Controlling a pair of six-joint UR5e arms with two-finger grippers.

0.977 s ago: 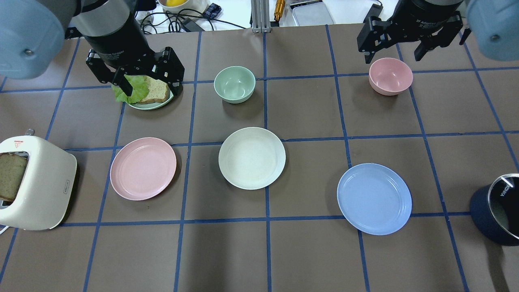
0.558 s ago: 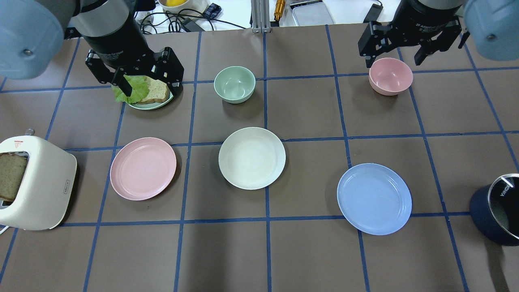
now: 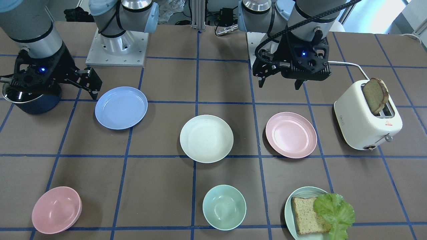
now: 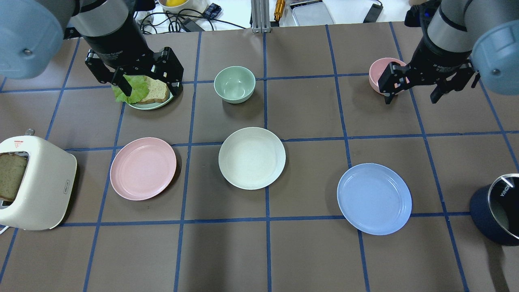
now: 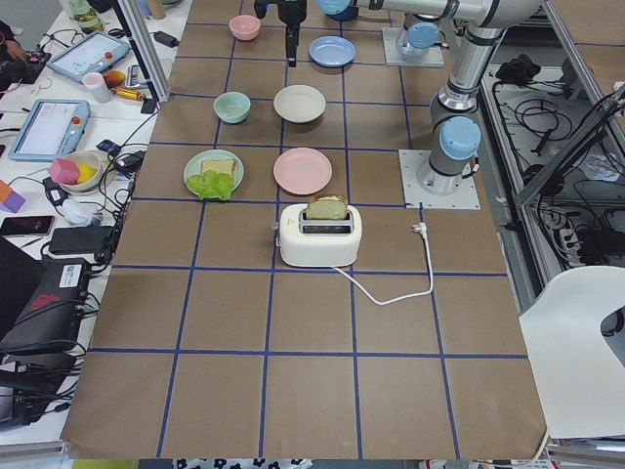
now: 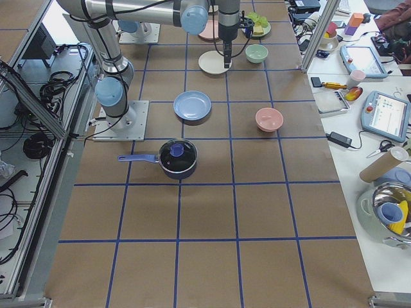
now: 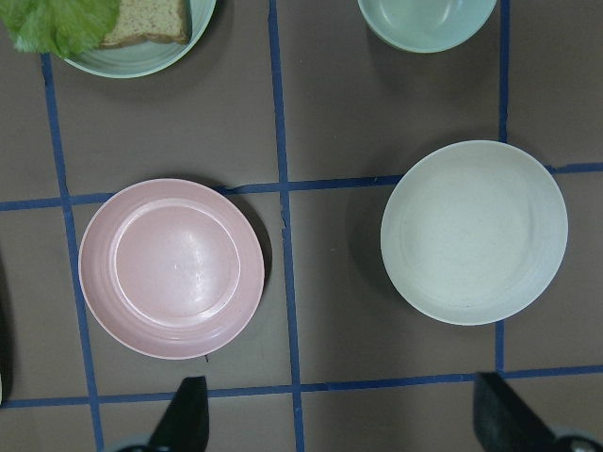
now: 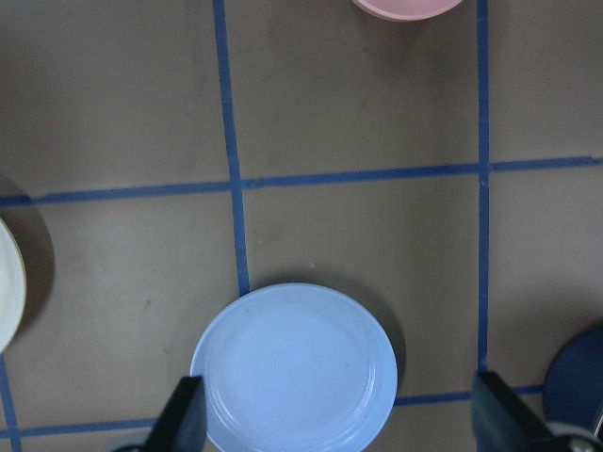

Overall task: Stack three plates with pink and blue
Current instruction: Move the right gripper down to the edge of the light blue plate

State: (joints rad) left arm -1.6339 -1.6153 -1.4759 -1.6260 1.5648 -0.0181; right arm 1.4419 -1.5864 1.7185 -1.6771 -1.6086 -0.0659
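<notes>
Three plates lie apart in a row on the brown table: the pink plate (image 4: 143, 168) on the left, the cream-white plate (image 4: 251, 158) in the middle, the blue plate (image 4: 374, 198) on the right. My left gripper (image 4: 149, 83) is open and empty, high over the table; its wrist view shows the pink plate (image 7: 171, 267) and the cream-white plate (image 7: 474, 232) below. My right gripper (image 4: 410, 97) is open and empty high over the blue plate (image 8: 295, 369), which lies below it in its wrist view.
A pale green plate (image 4: 150, 106) with bread and lettuce sits at the back left. A mint bowl (image 4: 234, 84) and a pink bowl (image 4: 379, 73) stand at the back. A white toaster (image 4: 36, 182) is at the left edge, a dark pot (image 4: 496, 209) at the right edge.
My right gripper has moved lower, closer to the blue plate. The left arm and all plates have stayed still.
</notes>
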